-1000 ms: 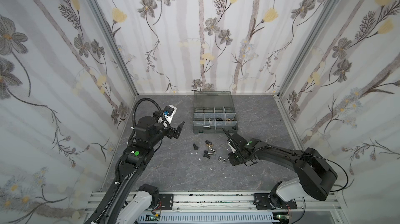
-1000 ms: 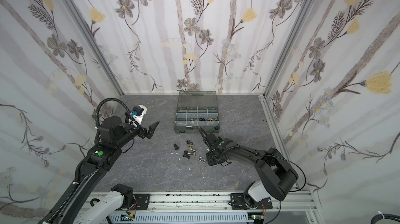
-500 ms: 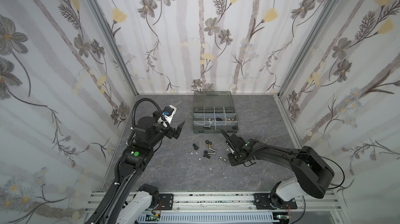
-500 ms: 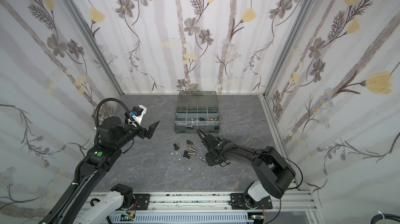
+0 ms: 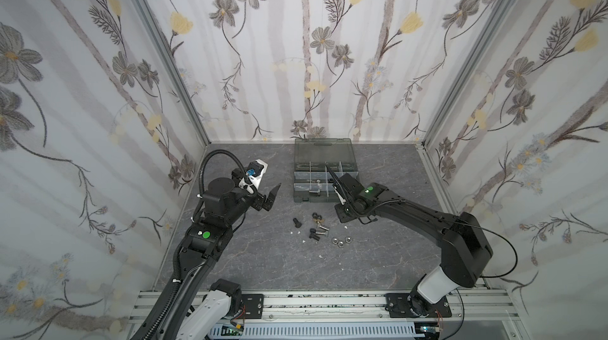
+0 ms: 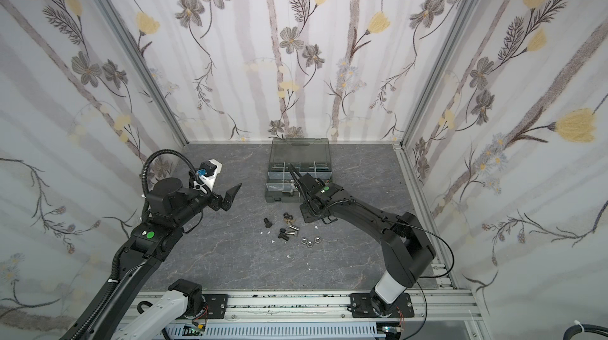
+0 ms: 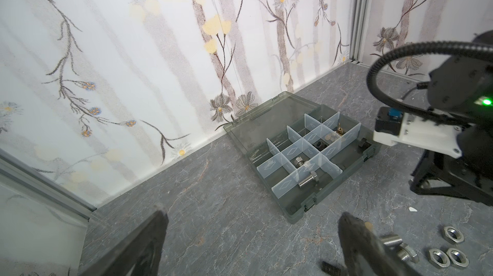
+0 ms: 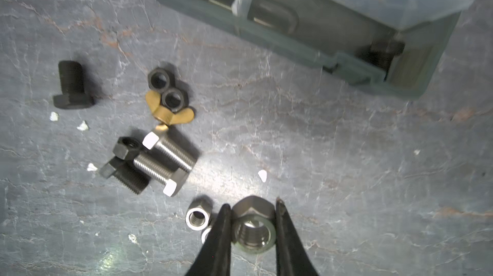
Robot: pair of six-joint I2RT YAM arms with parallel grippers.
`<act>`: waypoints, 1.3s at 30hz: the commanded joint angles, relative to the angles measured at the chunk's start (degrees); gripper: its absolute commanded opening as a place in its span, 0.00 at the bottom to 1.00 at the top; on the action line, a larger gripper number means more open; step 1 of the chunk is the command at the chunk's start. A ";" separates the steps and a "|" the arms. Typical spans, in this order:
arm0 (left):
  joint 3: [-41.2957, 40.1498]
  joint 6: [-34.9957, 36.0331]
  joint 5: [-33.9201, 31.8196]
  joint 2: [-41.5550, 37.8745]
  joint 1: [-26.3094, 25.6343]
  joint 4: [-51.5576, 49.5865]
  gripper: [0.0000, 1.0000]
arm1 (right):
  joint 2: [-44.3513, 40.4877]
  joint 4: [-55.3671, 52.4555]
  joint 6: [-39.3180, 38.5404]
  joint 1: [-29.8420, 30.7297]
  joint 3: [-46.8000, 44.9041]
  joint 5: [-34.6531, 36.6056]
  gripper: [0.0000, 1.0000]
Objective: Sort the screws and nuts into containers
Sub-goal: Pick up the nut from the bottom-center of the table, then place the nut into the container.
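silver nut (image 8: 253, 230) clamped in right gripper (image 8: 252, 202), held off the table near the front edge of the organizer case (image 5: 304, 200). left gripper (image 7: 252, 217) open, idle beside the case. step: carry to a compartment. next: centre over the nut cell, then release. can't tell which cell from here. other screws and nuts (image 5: 321, 228) loose in front of the case.

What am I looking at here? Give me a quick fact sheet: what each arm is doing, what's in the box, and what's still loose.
Right gripper: shut on a silver nut, held above the table
Left gripper: open, empty, hovering beside the case
Organizer case: lid open; a silver bolt and a black nut among the pieces inside
Loose on table: black bolts, silver bolts, black nuts, one brass wing nut, three silver nuts
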 commanded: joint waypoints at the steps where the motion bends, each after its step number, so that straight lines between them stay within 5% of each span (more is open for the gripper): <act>1: -0.15 0.44 -0.25 -0.27 0.00 1.70 1.00 | 4.01 -2.05 -6.05 -1.11 6.93 2.59 0.20; 16: 0.21 1.17 -1.59 -1.08 0.04 0.99 1.00 | 23.61 0.87 -15.28 -5.10 31.73 -0.57 0.20; 39: 0.43 1.08 -1.36 -0.88 0.01 1.07 1.00 | 34.42 3.91 -17.13 -6.06 37.95 -3.68 0.29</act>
